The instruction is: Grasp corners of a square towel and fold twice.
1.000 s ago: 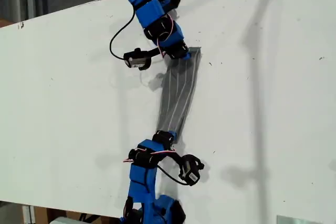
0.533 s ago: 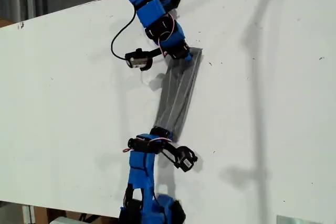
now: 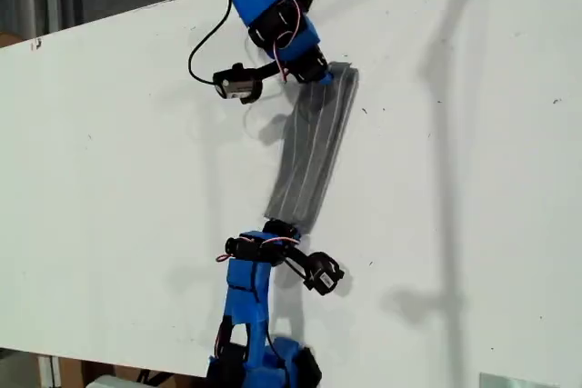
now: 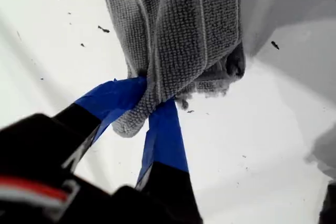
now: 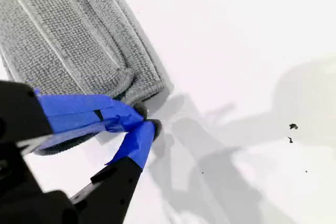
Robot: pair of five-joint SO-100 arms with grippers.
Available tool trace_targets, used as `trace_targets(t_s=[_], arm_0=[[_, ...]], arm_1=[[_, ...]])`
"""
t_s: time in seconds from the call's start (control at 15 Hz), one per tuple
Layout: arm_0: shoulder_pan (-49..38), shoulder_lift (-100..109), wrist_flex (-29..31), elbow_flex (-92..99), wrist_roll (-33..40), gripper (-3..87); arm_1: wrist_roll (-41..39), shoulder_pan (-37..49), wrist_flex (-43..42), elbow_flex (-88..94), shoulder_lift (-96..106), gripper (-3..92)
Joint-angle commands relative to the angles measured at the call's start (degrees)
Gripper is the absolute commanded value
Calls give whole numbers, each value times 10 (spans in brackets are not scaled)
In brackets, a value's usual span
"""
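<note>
You've got the towel [image 3: 309,147] as a long narrow grey strip mid-table [image 3: 109,152] in the exterior view. It runs on a slant from the upper arm down to the lower arm, stripes going lengthwise.

My first gripper [image 4: 152,106] is clamped on the towel [image 4: 184,24]. In the first wrist view you see both blue-taped jaws pinching a bunched end of the cloth, w/ a fold of grey pile bulging out between them. The cloth widens away from the jaws and throws a shadow on the white surface beside it, so that end looks lifted off the table. In the exterior view that's the upper arm, gripper at the strip's narrow, gathered end.

My second gripper [image 5: 137,121] is also closed. You see the blue tips meeting right at the towel's [image 5: 63,40] edge, w/ a cloth layer caught under the upper jaw. Here the cloth lies flat in stacked layers, and a rounded corner [image 5: 157,85] sits just beside the tips. In the exterior view that's the lower arm, gripper at the strip's wider end, which sticks out a bit past the jaws toward the exterior view's right.

The two grippers are well apart, towel stretched between them.
</note>
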Motion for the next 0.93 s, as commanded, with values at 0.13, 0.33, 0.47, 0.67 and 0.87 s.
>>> trace_targets(t_s=[0.13, 0.33, 0.47, 0.67, 0.87], arm_0=[[-5, 15, -11, -8, 7, -2], [-2, 25, -4, -21, 16, 163], [1, 48, -1, -21, 12, 196], [-4, 98, 2, 18, 11, 225], [-14, 151, -15, 83, 10, 224]], arm_1=[[15, -15, -69, 35, 18, -2], [13, -18, -67, 34, 19, 216], [18, -13, -61, 37, 18, 268], [84, -26, 26, 39, 55, 293], [127, -43, 91, 60, 166, 276]])
